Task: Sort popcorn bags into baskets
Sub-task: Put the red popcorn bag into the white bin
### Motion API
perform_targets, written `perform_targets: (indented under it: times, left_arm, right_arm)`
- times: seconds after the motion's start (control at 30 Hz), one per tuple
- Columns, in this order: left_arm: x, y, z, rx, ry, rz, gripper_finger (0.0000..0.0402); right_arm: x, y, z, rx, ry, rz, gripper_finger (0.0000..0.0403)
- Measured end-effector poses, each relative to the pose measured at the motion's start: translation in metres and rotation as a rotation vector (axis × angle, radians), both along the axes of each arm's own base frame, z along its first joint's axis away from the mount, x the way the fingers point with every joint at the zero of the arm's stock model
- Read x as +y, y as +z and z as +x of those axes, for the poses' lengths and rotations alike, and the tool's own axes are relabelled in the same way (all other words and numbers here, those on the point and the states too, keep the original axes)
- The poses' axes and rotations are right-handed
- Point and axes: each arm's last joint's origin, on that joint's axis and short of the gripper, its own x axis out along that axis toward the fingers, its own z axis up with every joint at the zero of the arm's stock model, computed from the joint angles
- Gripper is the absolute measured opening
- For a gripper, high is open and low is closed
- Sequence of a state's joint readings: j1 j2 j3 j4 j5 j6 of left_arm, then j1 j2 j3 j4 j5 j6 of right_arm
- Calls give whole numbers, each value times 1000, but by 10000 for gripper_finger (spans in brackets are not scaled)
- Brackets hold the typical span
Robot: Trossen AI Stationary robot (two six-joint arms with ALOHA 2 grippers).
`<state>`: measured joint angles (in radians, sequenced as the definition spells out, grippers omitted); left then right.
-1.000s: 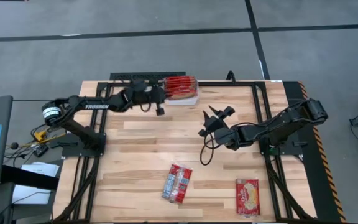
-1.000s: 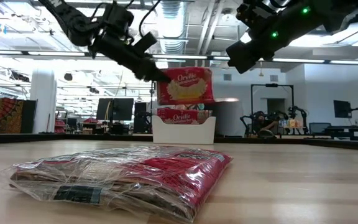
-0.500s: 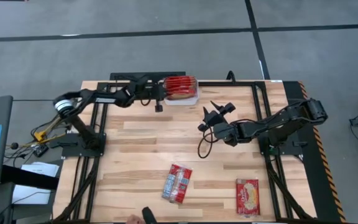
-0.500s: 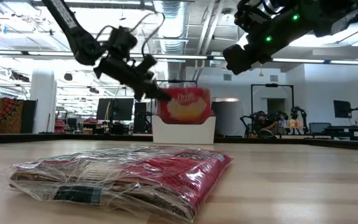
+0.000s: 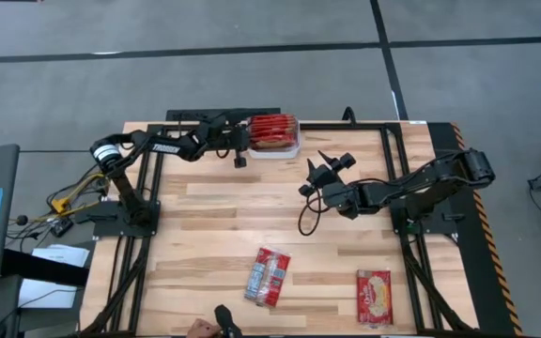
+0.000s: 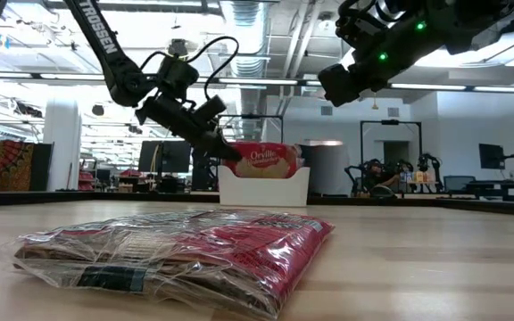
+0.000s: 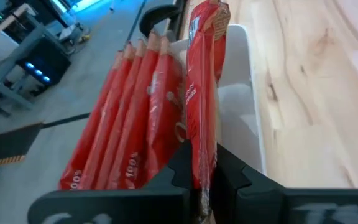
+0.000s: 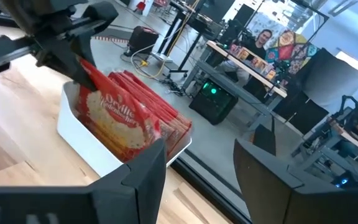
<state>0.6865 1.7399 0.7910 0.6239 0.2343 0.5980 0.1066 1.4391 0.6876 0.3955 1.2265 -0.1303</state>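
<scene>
The right gripper [image 8: 194,165] stood with its dark fingers [image 8: 143,171] apart. Beyond them, a white plastic rectangular bin [image 8: 82,140] held upright red popcorn packets [image 8: 143,115], and the left gripper [image 8: 73,70] pinched the nearest packet [image 8: 118,121].

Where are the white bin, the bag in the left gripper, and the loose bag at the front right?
white bin [image 8: 82,140], right wrist view, its outer side wall.
held bag [image 7: 202,93], left wrist view, its narrow edge.
front-right bag [image 5: 374,296], high view, its upper face.

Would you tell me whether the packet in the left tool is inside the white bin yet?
Partly in. The popcorn bag stands on edge, its lower part below the bin rim beside the other packets, pinched by the left tool.
</scene>
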Motion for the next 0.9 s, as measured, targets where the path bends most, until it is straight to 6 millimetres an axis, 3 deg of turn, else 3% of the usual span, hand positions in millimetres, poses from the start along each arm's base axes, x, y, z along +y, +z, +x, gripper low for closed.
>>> perform_targets:
  times: [0.9]
  left_arm:
    - [4, -2, -1, -32, 9, -28, 17]
  right_arm:
    - [5, 1, 1, -25, 40, 18, 208]
